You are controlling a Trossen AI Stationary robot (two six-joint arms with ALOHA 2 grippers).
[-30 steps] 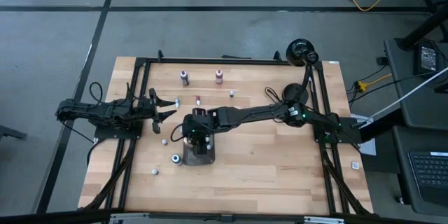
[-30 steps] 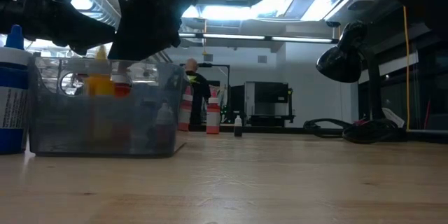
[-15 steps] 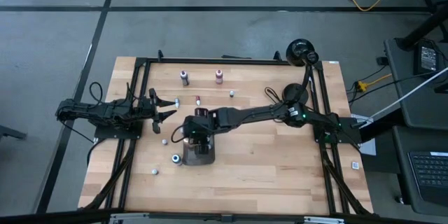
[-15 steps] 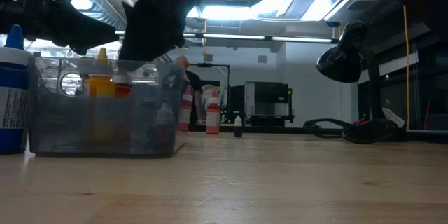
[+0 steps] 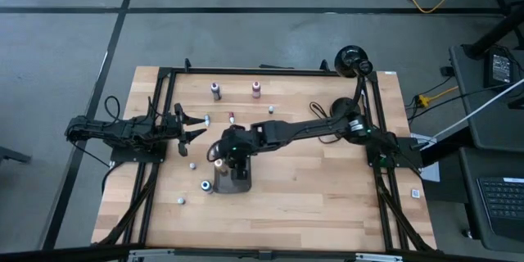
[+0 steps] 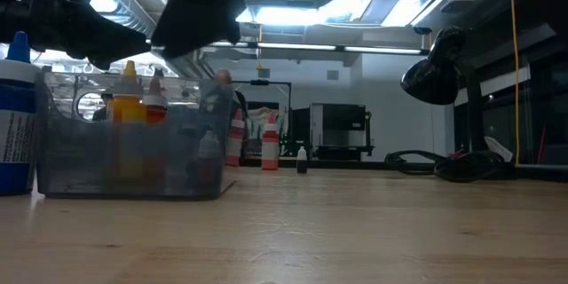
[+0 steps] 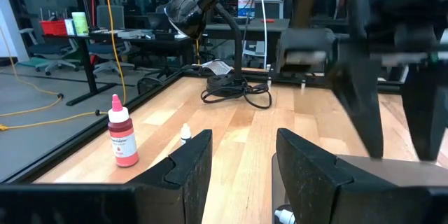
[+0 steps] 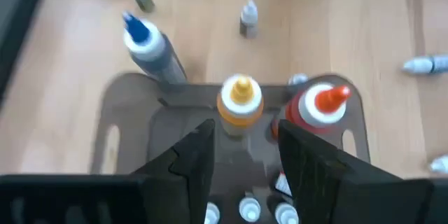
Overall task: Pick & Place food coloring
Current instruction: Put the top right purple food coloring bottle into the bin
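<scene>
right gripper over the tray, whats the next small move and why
Probably lift clear and head for a loose bottle. The right gripper hangs open and empty above the tray, where the orange-capped bottle and red-tipped bottle already stand. The small bottle beside the tray lies nearest.

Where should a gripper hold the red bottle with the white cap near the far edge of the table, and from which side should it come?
The red bottle stands upright and apart from its neighbours. Probably best to come down from above and close on the body just below the white cap, where it is wide and straight-sided. The left gripper, open, waits closest.
</scene>
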